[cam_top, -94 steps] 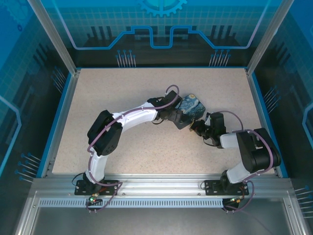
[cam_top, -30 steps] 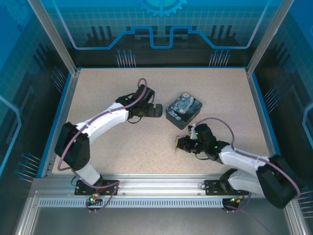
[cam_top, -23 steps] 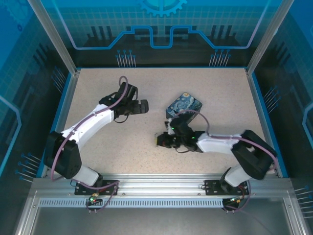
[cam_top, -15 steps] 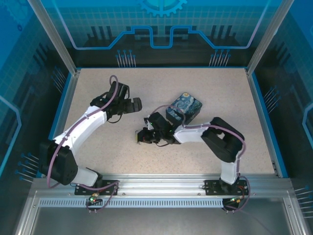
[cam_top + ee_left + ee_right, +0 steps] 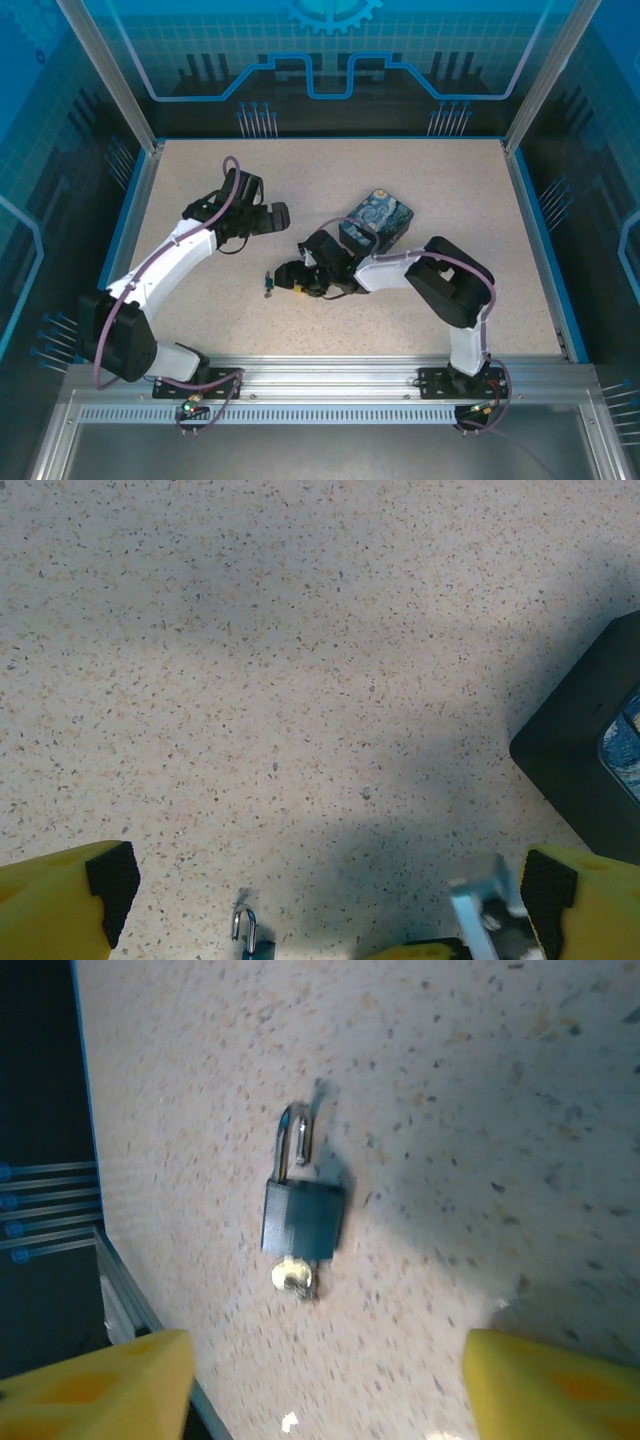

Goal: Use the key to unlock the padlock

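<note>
Nearest me, the padlock (image 5: pixel 303 1218) lies loose on the desk (image 5: pixel 500 1060), the key (image 5: pixel 293 1276) apparently seated in its base. The right end effector (image 5: pixel 320 1390) hangs just beside it, spread wide, holding nothing — 1 careless sweep could knock the padlock or dislodge the key. The shackle (image 5: pixel 293 1138) is blurred; I cannot confirm it sprung. Farther off, the left end effector (image 5: pixel 320 905) gapes empty too, so nothing braces the padlock.

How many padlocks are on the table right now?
1. The padlock lies on the table just ahead of the open right gripper, key in its bottom end. The painted box could hide another.
</note>
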